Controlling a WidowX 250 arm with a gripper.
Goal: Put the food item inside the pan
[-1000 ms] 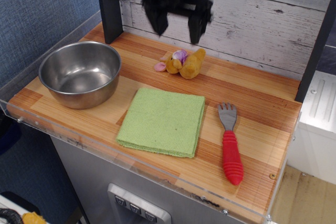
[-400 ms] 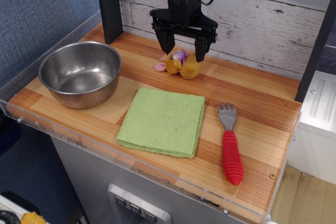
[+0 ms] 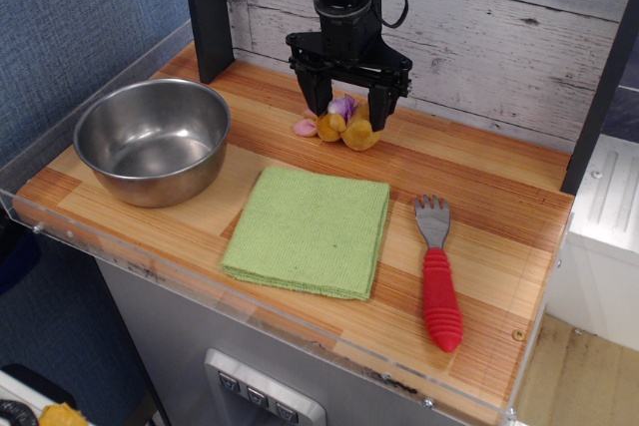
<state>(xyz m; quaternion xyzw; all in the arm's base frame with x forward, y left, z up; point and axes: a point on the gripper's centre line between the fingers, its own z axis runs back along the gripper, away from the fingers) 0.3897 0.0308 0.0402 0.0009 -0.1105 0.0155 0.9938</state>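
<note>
The food item (image 3: 344, 125) is a small mustard-yellow lumpy piece with pink and purple bits at its left end. It lies on the wooden counter near the back wall. My black gripper (image 3: 349, 107) is right over it, open, with one finger on each side of the piece, fingertips down close to the counter. The jaws have not closed on it. The pan (image 3: 152, 141) is a round shiny steel bowl at the left of the counter, empty, well to the left of the gripper.
A folded green cloth (image 3: 310, 229) lies at the middle front. A grey fork with a red handle (image 3: 437, 274) lies to its right. A black post (image 3: 208, 9) stands behind the pan. A clear plastic rim edges the counter.
My gripper has come down from above the food item until its open fingers straddle it. The food item, pan, cloth and fork have not moved.
</note>
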